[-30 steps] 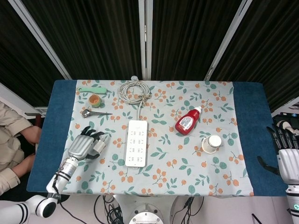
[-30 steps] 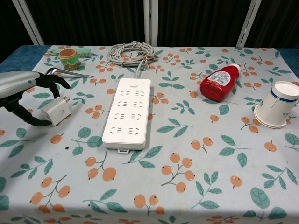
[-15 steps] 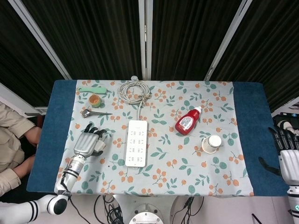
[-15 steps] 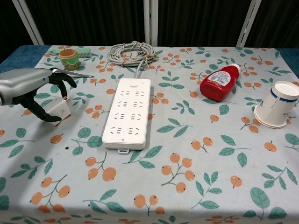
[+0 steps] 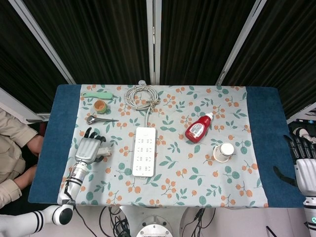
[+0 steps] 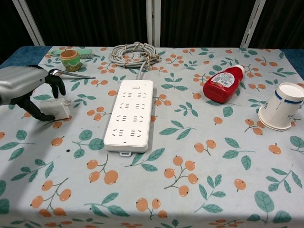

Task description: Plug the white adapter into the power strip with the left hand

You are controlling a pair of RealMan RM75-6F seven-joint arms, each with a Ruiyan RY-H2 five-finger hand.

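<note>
Your left hand curls over the white adapter at the left edge of the chest view, thumb low on the near side and fingers arched over the top, so the adapter sits inside the grasp, its base apparently on the floral tablecloth. Whether the pinch has closed firmly cannot be told from either view. The step in hand looks like securing the pick-up: nothing is plugged in, and the power strip lies apart from the adapter, to its right in the middle of the frame, its sockets bare. Next you would need to firm the grip, lift, carry the adapter rightward over a socket row and turn the prongs down to meet the holes before pressing. In the head view the left hand lies palm-down in the lower left, its forearm running back toward the bottom edge. Your right hand waits at the far right edge, off the cloth, fingers loosely apart and holding nothing. A ketchup bottle and an upside-down paper cup are at the right, well clear of the route.
</note>
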